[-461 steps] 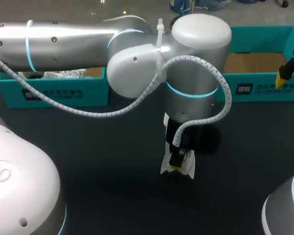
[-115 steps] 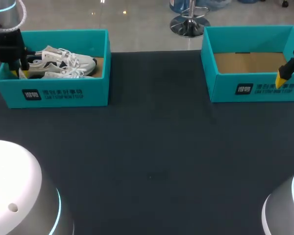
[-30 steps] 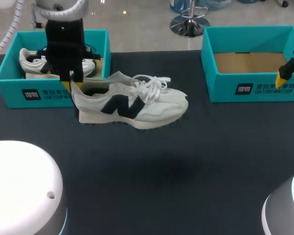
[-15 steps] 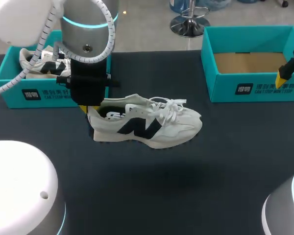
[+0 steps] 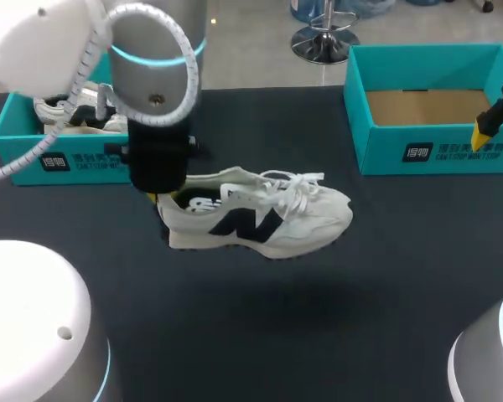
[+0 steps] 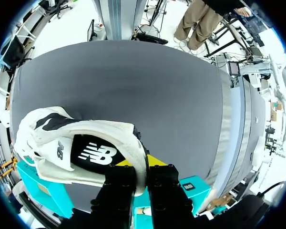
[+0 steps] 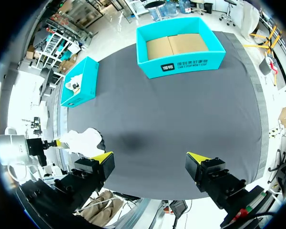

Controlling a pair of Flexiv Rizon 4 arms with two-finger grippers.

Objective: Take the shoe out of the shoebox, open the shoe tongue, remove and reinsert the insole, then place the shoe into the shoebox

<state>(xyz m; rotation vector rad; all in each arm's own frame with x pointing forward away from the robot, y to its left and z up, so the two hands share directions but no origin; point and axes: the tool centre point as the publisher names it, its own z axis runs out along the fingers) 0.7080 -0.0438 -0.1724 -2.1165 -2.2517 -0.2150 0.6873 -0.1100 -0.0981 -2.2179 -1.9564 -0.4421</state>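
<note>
Firmly, left claw (image 6: 139, 162) pinches shoe (image 5: 268, 219) heel; right shoebox (image 5: 386, 155) well apart.

Dark matte table (image 5: 260, 335) fills most of frame. Directly on it: left shoebox (image 5: 33, 163), teal, upper L; right shoebox (image 5: 436, 152), teal, upper R, open top, brown cardboard floor. Boxes well apart, both by far edge.

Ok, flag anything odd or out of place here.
Nothing stands out. The left pincer grips the white sneaker by its heel collar, upright over the table; the other sneaker lies in the left shoebox.
</note>
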